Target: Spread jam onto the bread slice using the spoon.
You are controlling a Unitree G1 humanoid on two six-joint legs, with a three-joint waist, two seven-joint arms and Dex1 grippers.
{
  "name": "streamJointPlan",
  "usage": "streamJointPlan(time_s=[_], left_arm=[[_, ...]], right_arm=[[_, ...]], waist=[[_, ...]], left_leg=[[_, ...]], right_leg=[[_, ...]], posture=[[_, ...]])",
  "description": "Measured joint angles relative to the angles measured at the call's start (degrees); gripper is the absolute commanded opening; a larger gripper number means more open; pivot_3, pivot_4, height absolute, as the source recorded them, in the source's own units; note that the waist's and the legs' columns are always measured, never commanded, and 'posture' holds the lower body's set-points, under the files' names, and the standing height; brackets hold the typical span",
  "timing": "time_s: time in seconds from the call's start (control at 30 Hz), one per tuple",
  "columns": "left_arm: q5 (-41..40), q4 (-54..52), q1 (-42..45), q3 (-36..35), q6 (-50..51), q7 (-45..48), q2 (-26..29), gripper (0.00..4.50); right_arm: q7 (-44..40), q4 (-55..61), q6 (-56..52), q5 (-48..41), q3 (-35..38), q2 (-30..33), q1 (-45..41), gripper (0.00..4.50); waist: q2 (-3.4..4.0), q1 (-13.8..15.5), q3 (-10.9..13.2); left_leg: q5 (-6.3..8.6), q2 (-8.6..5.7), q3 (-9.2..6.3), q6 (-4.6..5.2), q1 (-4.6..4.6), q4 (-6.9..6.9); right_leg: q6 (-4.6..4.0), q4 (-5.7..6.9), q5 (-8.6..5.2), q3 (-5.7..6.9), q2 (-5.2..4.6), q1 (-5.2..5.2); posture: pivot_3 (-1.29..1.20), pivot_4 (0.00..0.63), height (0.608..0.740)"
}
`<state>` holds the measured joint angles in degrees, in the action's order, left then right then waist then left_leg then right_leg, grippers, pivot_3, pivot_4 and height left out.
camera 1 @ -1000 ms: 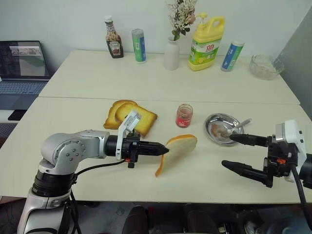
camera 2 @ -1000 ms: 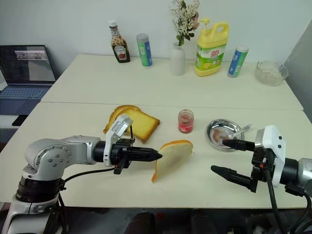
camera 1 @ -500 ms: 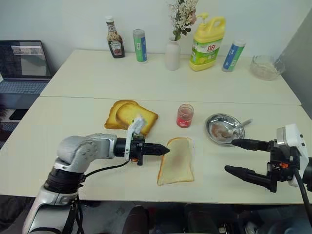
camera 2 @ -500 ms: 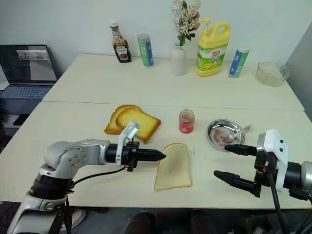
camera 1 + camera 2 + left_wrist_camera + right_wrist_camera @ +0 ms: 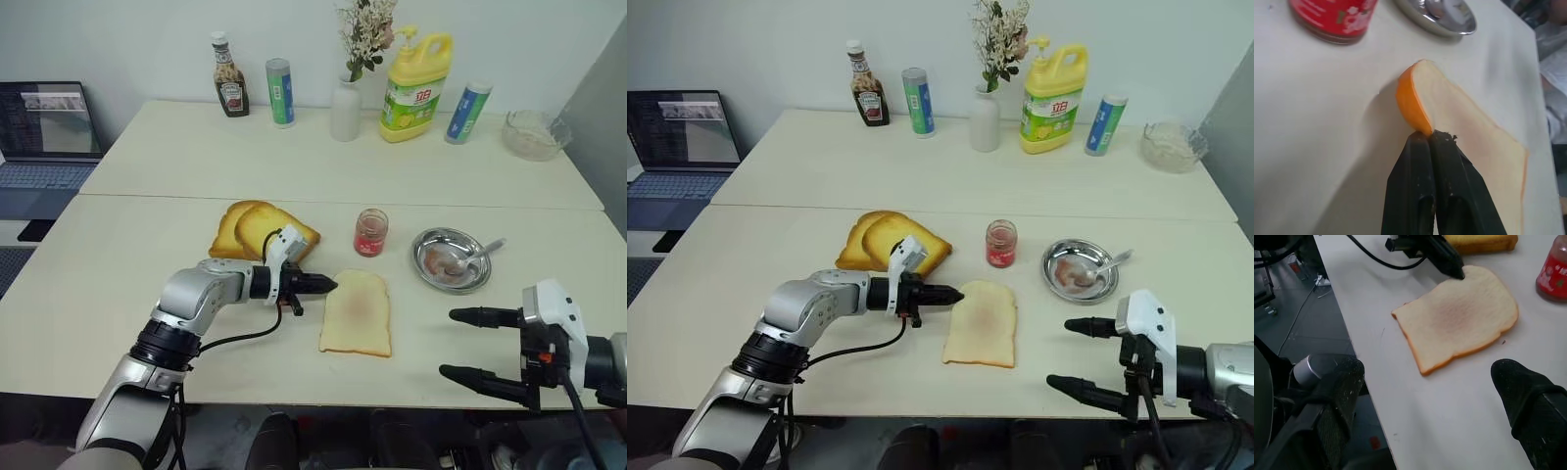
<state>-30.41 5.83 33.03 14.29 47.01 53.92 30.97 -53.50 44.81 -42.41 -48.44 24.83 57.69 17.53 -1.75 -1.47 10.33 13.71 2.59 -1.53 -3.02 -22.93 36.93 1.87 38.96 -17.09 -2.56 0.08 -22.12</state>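
The bench [image 5: 118, 294] carries every item. The bread slice [image 5: 356, 312] lies flat between the two hands, a faint pinkish smear at its centre and a thin tan crust around it. The left hand [image 5: 329, 285] is clenched, its tips touching the slice's near corner; whether crust is pinched between them cannot be told. The right hand [image 5: 458, 344] is spread wide and empty, a short way off the slice's right edge. The round steel dish [image 5: 452, 259] sits ahead of the right hand, with the spoon [image 5: 474, 257] resting in it. The jam jar [image 5: 370, 232] stands ahead of the slice.

Risks, as judged:
- Left hand pulling away while clenched could drag or fold the slice.
- The slim spoon handle may slip from wide fingers.
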Motion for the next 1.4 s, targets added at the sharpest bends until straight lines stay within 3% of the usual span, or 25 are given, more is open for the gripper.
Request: streamJointPlan(time_s=[0.4, 0.5, 0.83, 1.23, 1.33, 1.4], left_arm=[[5.27, 1.68, 0.61, -0.3, -3.35, -0.8, -1.4, 0.02], [6.77, 1.66, 0.55, -0.3, -4.01, -0.95, -1.37, 0.63], [9.94, -1.83, -1.34, -1.19, -7.92, -1.0, 0.54, 3.85], [12.56, -10.01, -2.92, -4.61, -13.63, 1.34, 9.17, 3.85], [12.85, -11.41, -3.82, -5.05, -14.44, 1.95, 10.98, 4.39], [14.05, -11.5, -4.13, -5.46, -16.82, 2.41, 13.15, 4.48]], right_arm=[[-1.76, -0.7, 2.59, 3.33, -1.57, -0.23, 0.49, 4.5], [-1.88, -0.71, 2.86, 3.45, -1.57, -0.27, 0.49, 4.5], [-1.94, -1.45, 3.83, 4.72, -2.54, -0.79, -0.03, 4.5], [-2.96, -2.42, 5.13, 6.77, -2.07, -0.85, 0.33, 4.5], [-3.04, -2.43, 5.25, 6.79, -1.52, -1.12, 0.44, 4.5], [-2.79, -2.44, 5.28, 6.77, -1.06, -1.81, 0.52, 4.5]], waist=[[0.0, 0.0, 0.0], [0.0, 0.0, 0.0], [0.0, 0.0, 0.0], [0.0, -0.01, 0.0], [0.0, -0.01, 0.0], [0.0, -0.01, 0.0]], left_leg=[[0.0, 0.0, -0.01, 0.0, 0.0, 0.0], [0.0, 0.0, -0.01, 0.0, 0.0, 0.0], [0.0, 0.01, -0.02, 0.0, 0.0, 0.0], [0.0, 0.02, 0.0, 0.0, 0.01, 0.0], [0.0, 0.03, -0.01, 0.0, 0.01, 0.0], [0.0, 0.04, -0.01, 0.0, 0.02, -0.01]], right_leg=[[0.0, 0.02, 0.0, 0.01, 0.0, 0.0], [0.0, 0.02, 0.0, 0.01, 0.0, 0.0], [0.0, 0.02, 0.01, 0.02, 0.0, 0.01], [0.0, 0.02, 0.0, 0.01, 0.0, 0.01], [0.0, 0.02, 0.0, 0.02, 0.0, 0.01], [0.0, 0.02, 0.0, 0.02, 0.0, 0.0]], posture=[[0.0, 0.15, 0.74], [0.0, 0.15, 0.74], [0.0, 0.15, 0.74], [0.0, 0.15, 0.74], [0.0, 0.15, 0.74], [0.0, 0.15, 0.74]])
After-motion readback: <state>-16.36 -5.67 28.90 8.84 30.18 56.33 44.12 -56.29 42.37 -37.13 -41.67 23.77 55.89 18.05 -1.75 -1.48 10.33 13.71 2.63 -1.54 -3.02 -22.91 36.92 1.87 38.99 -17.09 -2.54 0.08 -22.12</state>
